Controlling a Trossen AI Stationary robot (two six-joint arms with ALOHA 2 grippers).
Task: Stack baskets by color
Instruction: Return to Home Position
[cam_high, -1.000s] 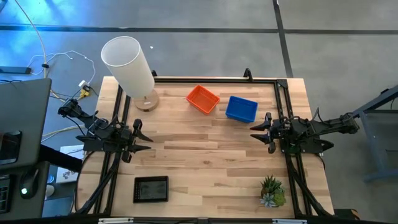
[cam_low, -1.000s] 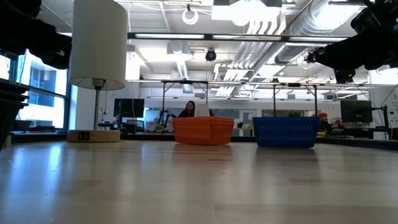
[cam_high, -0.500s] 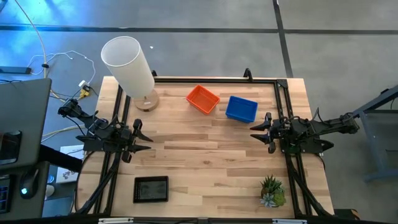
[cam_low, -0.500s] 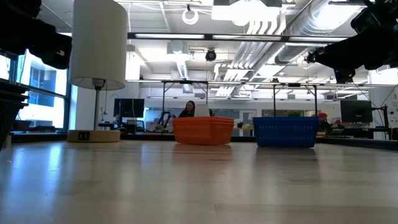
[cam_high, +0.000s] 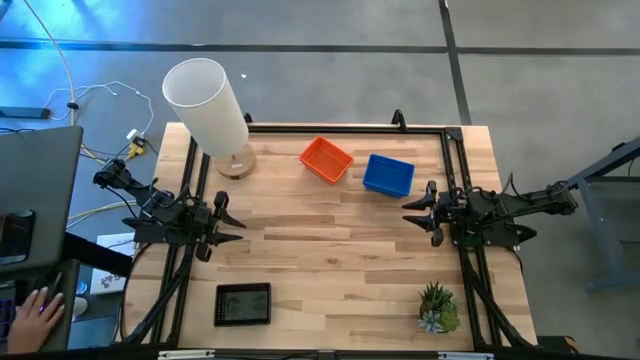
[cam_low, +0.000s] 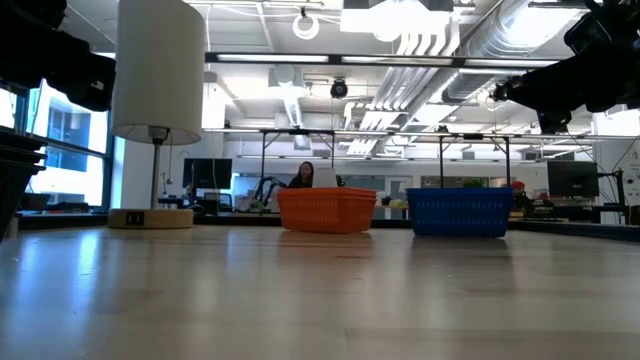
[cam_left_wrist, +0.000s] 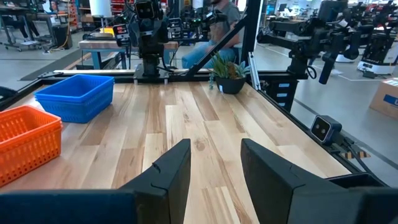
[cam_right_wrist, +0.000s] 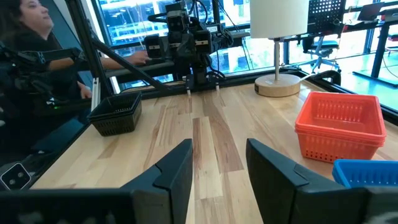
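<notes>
The left gripper (cam_high: 232, 220) hangs over its own edge of the pale wooden table (cam_high: 330, 250), its two dark fingers part open and holding nothing; the left wrist view shows only bare planks between them. The right gripper (cam_high: 410, 212) hangs over the opposite edge, facing it, likewise part open and empty. The nested orange perforated plastic baskets (cam_high: 326, 159) stand ahead of the right gripper and off toward the table's far side, between it and the tall white cylinder lamp (cam_high: 205, 100), well apart from both grippers. The nested blue perforated plastic baskets (cam_high: 388, 174) stand just beside the orange ones without touching them, and lie nearest the right gripper, just past its fingertips on the far side. The black perforated plastic baskets (cam_high: 243, 303) sit by the front edge, on the near side of the left gripper and apart from it. A small green potted plant (cam_high: 437, 307) stands on the near side of the right gripper. A person's hand (cam_high: 35, 308) shows off the table, behind the left arm.
</notes>
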